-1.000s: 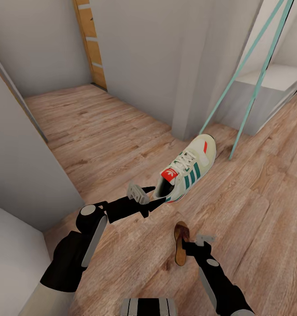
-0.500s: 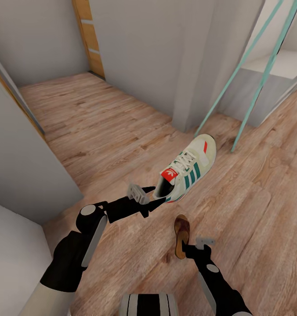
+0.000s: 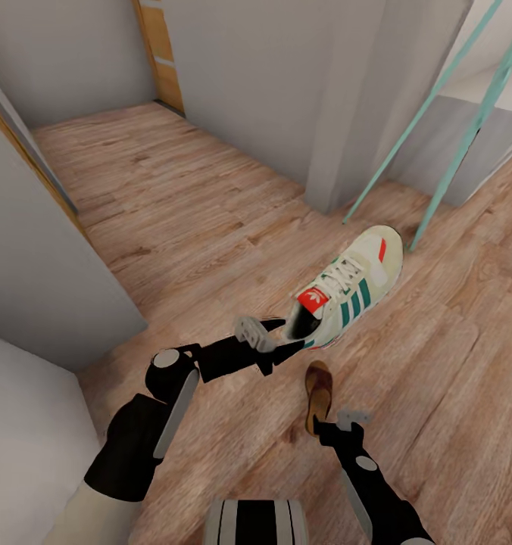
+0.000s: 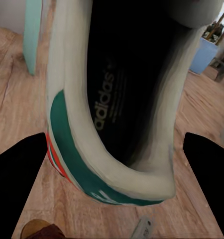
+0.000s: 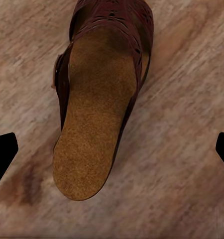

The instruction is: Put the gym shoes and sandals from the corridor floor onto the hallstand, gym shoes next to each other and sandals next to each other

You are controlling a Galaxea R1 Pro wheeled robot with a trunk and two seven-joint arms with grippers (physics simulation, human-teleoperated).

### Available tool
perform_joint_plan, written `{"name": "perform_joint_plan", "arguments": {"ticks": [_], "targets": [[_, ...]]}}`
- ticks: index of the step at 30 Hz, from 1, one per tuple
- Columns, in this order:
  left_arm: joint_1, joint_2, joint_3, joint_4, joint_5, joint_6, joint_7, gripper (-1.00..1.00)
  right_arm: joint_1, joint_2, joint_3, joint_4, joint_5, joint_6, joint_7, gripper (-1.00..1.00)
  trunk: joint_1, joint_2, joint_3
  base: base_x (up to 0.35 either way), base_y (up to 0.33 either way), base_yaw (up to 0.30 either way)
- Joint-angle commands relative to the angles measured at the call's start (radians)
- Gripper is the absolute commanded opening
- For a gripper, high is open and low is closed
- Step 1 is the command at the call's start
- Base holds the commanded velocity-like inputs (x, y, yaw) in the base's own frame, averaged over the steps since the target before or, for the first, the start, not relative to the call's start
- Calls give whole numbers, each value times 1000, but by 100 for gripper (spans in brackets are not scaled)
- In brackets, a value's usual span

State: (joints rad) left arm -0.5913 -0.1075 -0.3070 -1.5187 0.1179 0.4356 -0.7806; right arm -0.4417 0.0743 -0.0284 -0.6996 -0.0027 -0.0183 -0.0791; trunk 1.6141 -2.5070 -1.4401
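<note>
My left gripper is shut on the heel of one cream gym shoe with green stripes and carries it above the corridor floor. In the left wrist view the shoe's dark opening sits between both fingers. One brown sandal lies on the planks, its tan footbed facing the right wrist camera. My right gripper hovers open just behind the sandal's heel, with its fingertips wide apart and clear of it. The other shoe and the other sandal are out of view.
Grey walls close in on the left and at a corner ahead. Two slanted teal poles stand at the upper right before a pale grey-white low unit. An orange door frame is at the far end.
The whole view shifted, so floor and sandal slid up the picture, a little farther from my right gripper. My left gripper moved slightly right with the shoe.
</note>
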Motion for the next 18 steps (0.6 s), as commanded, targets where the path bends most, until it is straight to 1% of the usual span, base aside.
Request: {"name": "perform_joint_plan", "arguments": {"ticks": [1, 4, 8, 11, 13, 18], "targets": [[-1, -3, -13, 0, 5, 6, 0, -100, 0, 1, -2, 0, 0, -2, -1, 100, 0, 0, -1, 0, 0, 21], [-1, -6, -30, 0, 5, 6, 0, -100, 0, 1, -2, 0, 0, -2, -1, 100, 0, 0, -1, 0, 0, 11], [-1, -7, -36, 0, 5, 6, 0, -100, 0, 1, -2, 0, 0, -3, -1, 100, 0, 0, -1, 0, 0, 2], [-1, -7, -36, 0, 5, 6, 0, -100, 0, 1, -2, 0, 0, -3, -1, 100, 1, -1, -13, 0, 0, 6], [-1, -8, -38, 0, 5, 6, 0, -100, 0, 1, -1, 0, 0, -3, -1, 100, 2, -1, -22, 0, 0, 84], [-1, -9, -47, 0, 5, 6, 0, -100, 0, 5, -1, 0, 0, -3, -1, 100, 2, -1, -27, 0, 0, 154]]}}
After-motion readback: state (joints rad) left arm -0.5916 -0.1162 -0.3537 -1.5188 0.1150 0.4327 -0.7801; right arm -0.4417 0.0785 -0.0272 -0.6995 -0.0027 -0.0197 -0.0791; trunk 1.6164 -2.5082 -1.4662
